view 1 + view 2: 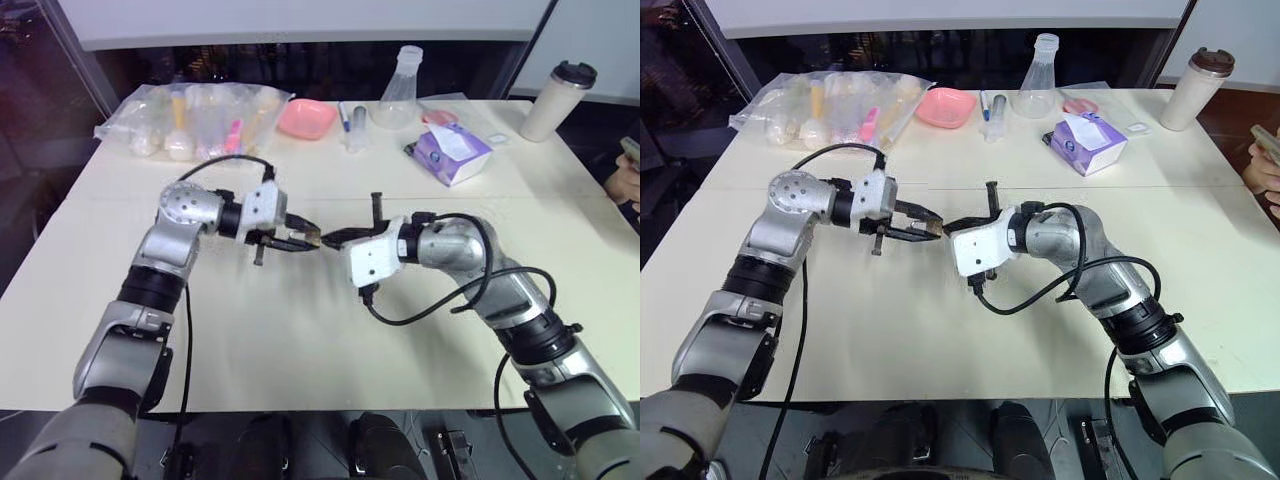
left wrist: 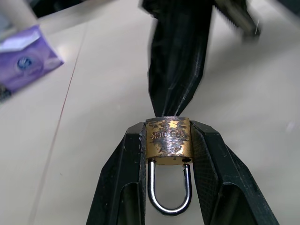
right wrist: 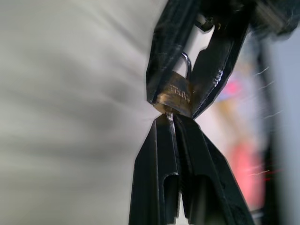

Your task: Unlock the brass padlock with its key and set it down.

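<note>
— Holding the brass padlock [image 2: 168,137] up over the table [image 1: 300,330], is it? Which arm has it?

— The left gripper [image 2: 167,140]. Its two fingers are clamped on the sides of the lock body, with the silvery shackle [image 2: 169,192] pointing back toward the wrist. One leg of that shackle looks seated; the other has sprung.

— And the right one?

— The right gripper [image 3: 169,118] comes in from the opposite side, fingers pinched tight together, tips right at the bottom face of the lock. There's a thin bit of metal between the tips and the brass, which I take to be the key [image 3: 169,114], though it's too small to be sure.

— So they're at the unlocking step?

— Just past it: key in or at the keyway, lock still in the air between the two arms, well short of being set down. The tissue pack [image 1: 452,153], pink dish [image 1: 306,118] and cup [image 1: 559,100] are well back, out of the way.

— What does the next move need?

— The right gripper to open, then close on the lock and take it as the left lets go. The shackle has already popped, so then the lock goes down on the table.
</note>
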Robot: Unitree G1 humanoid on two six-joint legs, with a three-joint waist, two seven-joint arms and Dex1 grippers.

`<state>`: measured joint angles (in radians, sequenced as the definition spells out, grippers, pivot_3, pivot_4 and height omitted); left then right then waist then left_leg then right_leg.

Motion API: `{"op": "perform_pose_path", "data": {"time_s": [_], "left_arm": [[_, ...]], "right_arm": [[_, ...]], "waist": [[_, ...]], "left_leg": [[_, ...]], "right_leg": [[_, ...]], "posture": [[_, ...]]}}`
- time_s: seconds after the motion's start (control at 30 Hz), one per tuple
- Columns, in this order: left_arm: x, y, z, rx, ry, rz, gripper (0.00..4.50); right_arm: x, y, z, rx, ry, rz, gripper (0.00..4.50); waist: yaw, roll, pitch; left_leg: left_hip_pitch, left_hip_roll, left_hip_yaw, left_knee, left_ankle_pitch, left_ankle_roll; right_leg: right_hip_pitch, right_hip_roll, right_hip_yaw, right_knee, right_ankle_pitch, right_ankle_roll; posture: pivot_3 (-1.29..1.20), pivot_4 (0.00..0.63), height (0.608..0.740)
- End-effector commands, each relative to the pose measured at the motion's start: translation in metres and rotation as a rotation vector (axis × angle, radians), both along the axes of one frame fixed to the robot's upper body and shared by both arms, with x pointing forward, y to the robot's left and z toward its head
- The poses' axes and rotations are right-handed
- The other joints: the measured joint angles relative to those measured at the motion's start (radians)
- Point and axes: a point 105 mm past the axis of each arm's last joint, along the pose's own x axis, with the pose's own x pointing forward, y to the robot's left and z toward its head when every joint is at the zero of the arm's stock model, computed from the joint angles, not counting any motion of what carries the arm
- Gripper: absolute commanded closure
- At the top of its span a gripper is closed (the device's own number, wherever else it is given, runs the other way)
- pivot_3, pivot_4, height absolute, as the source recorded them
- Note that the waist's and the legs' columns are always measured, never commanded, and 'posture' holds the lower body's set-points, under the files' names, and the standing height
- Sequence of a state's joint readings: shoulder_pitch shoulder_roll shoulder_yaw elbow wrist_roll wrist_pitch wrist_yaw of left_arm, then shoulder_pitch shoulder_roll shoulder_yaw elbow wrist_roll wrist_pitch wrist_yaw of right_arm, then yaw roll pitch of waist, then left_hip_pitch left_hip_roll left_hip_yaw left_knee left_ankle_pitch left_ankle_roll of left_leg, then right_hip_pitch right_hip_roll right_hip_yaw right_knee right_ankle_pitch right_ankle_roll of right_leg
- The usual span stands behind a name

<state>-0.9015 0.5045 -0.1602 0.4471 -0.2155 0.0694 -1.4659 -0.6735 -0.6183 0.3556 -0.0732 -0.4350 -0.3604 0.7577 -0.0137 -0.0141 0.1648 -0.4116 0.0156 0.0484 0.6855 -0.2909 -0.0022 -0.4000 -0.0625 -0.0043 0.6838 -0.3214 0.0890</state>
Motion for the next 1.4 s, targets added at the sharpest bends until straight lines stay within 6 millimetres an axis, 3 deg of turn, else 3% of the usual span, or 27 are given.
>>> {"op": "perform_pose_path", "data": {"time_s": [0.03, 0.13, 0.33, 0.8, 0.9, 1.07, 1.4], "left_arm": [[-0.007, -0.004, 0.014, -0.051, 0.096, -0.055, 3.74], [-0.006, -0.005, 0.019, -0.064, 0.112, -0.057, 3.74], [-0.010, -0.006, 0.023, -0.068, 0.140, -0.091, 3.74], [-0.019, -0.005, 0.020, -0.035, 0.172, -0.143, 3.74], [-0.019, -0.004, 0.019, -0.031, 0.176, -0.143, 3.74], [-0.016, -0.004, 0.017, -0.029, 0.172, -0.131, 3.74], [-0.011, -0.006, 0.015, -0.033, 0.170, -0.111, 3.74]], "right_arm": [[-0.017, 0.007, 0.017, 0.043, -0.188, 0.140, 4.43], [-0.017, 0.003, 0.015, 0.039, -0.196, 0.150, 3.53], [-0.017, 0.002, 0.017, 0.041, -0.233, 0.164, 0.45], [-0.013, 0.005, 0.016, 0.028, -0.263, 0.178, 0.45], [-0.013, 0.005, 0.017, 0.025, -0.274, 0.184, 1.80], [-0.017, 0.008, 0.019, 0.034, -0.288, 0.203, 4.44], [-0.019, 0.012, 0.021, 0.041, -0.298, 0.219, 4.48]], "waist": [[0.000, 0.000, 0.000], [0.000, 0.000, 0.000], [-0.001, 0.000, 0.000], [-0.001, 0.000, 0.000], [-0.001, 0.000, 0.000], [-0.001, 0.000, 0.000], [-0.001, 0.000, 0.000]], "left_leg": [[0.000, 0.000, 0.000, 0.000, 0.002, -0.003], [0.000, 0.000, 0.000, 0.000, 0.003, -0.005], [0.000, 0.000, 0.000, 0.000, 0.003, -0.006], [0.000, 0.000, 0.000, 0.000, 0.003, -0.006], [0.000, 0.000, 0.000, 0.000, 0.003, -0.006], [0.000, 0.000, 0.000, 0.000, 0.003, -0.006], [0.000, 0.000, 0.000, 0.000, 0.003, -0.006]], "right_leg": [[0.000, 0.000, 0.000, 0.000, 0.000, 0.000], [0.000, 0.000, 0.000, 0.000, 0.000, 0.000], [0.000, 0.000, 0.000, 0.000, 0.000, 0.000], [0.000, 0.000, 0.000, 0.000, 0.000, 0.000], [0.000, 0.000, 0.000, 0.000, 0.000, 0.000], [0.000, 0.000, 0.000, 0.000, 0.000, 0.000], [0.000, 0.000, 0.001, 0.000, 0.000, 0.000]], "posture": [[0.00, 0.150, 0.715], [0.00, 0.150, 0.715], [0.00, 0.150, 0.715], [0.00, 0.150, 0.715], [0.00, 0.150, 0.715], [0.00, 0.150, 0.715], [0.00, 0.150, 0.715]]}}
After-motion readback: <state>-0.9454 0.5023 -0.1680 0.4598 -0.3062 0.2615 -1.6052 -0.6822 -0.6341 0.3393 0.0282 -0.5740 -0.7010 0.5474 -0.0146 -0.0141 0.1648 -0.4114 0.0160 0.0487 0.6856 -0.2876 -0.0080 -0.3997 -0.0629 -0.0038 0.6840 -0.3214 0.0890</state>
